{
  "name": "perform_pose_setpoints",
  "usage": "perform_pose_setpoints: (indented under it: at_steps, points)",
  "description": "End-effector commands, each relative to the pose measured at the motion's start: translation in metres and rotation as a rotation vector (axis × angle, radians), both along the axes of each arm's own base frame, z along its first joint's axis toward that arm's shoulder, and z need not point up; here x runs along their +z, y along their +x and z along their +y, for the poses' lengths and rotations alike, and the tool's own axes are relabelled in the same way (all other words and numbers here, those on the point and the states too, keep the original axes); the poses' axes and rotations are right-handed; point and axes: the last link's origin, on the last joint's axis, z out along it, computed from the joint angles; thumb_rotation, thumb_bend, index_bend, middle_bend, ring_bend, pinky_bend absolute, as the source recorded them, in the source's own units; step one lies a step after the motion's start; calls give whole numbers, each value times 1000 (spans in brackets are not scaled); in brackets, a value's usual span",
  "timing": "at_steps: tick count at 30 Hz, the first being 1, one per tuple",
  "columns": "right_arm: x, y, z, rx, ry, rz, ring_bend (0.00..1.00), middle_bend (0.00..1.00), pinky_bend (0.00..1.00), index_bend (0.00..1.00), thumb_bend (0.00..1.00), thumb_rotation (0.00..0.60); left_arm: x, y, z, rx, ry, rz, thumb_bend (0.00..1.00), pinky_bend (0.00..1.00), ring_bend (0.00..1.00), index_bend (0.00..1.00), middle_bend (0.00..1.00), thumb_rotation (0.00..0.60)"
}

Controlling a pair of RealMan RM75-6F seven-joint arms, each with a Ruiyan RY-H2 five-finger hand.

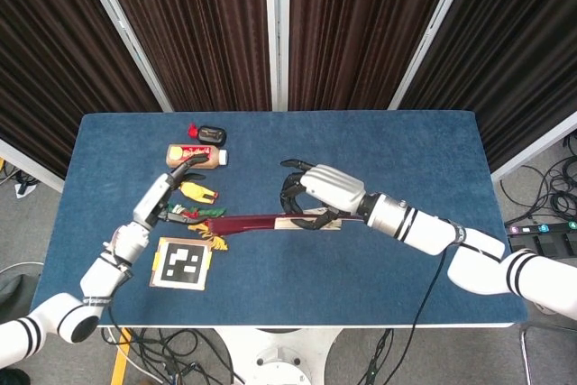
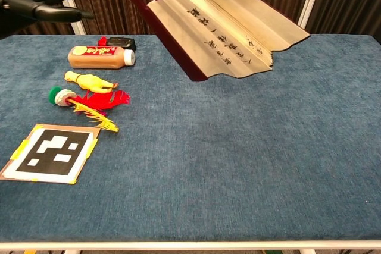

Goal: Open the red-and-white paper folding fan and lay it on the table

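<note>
Head view: right hand (image 1: pixel 317 196) grips partly spread fan (image 1: pixel 261 221) mid-frame above surface (image 1: pixel 379 151); left hand (image 1: pixel 167 194), fingers apart, holds nothing.

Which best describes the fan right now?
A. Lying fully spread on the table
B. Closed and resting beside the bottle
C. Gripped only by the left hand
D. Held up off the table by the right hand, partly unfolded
D: the right hand grips the fan, whose pleats show partly spread above the table in the chest view.
</note>
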Motion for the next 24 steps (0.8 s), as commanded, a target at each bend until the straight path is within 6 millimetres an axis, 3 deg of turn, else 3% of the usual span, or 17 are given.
perform_pose_setpoints:
  at_steps: [1, 5, 15, 24]
  points:
    - [-2, 4, -3, -6, 22, 7, 311, 701, 0, 872, 748, 600, -11, 15, 2, -35, -57, -33, 0, 226, 82, 240, 193, 600]
    - [-3, 8, -9, -4, 11, 9, 310, 701, 0, 873, 748, 600, -19, 25, 3, -60, -106, -57, 0, 226, 156, 284, 252, 600]
    - [-7, 14, -17, -26, -25, -12, 311, 701, 0, 877, 748, 600, -34, 35, 1, -116, -138, -10, 0, 226, 157, 321, 267, 600]
    - [-15, 19, -19, -34, -37, -18, 310, 701, 0, 877, 748, 600, -44, 40, 5, -48, -141, 15, 6, 239, 270, 425, 400, 600]
